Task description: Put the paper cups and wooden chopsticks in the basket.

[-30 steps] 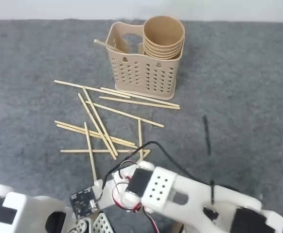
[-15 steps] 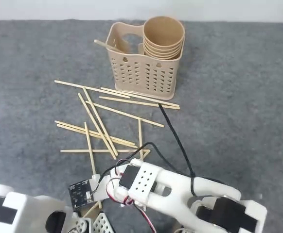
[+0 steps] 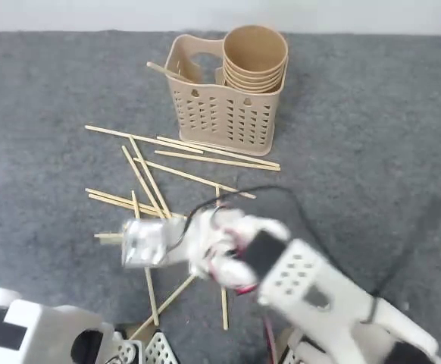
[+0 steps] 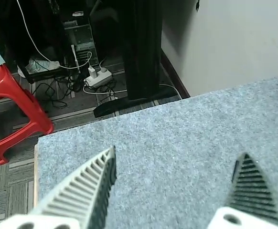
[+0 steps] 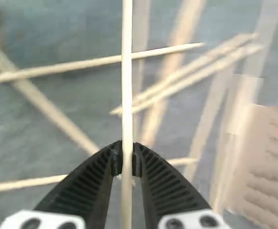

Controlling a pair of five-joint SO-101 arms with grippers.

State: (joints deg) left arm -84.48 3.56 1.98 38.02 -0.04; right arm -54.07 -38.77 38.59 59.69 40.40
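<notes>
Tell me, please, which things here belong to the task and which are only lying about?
Belonging to the task:
- basket
- paper cups, stacked in the basket
- loose chopsticks on the grey mat
- one chopstick, pinched in the right gripper

Only lying about:
- red stool
- power strip with cables on the floor

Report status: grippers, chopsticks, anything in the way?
Right gripper shut on one chopstick. Left gripper open, holding nothing. Cups stacked in the basket. Other chopsticks lie crossed beneath the held one, may snag.
</notes>
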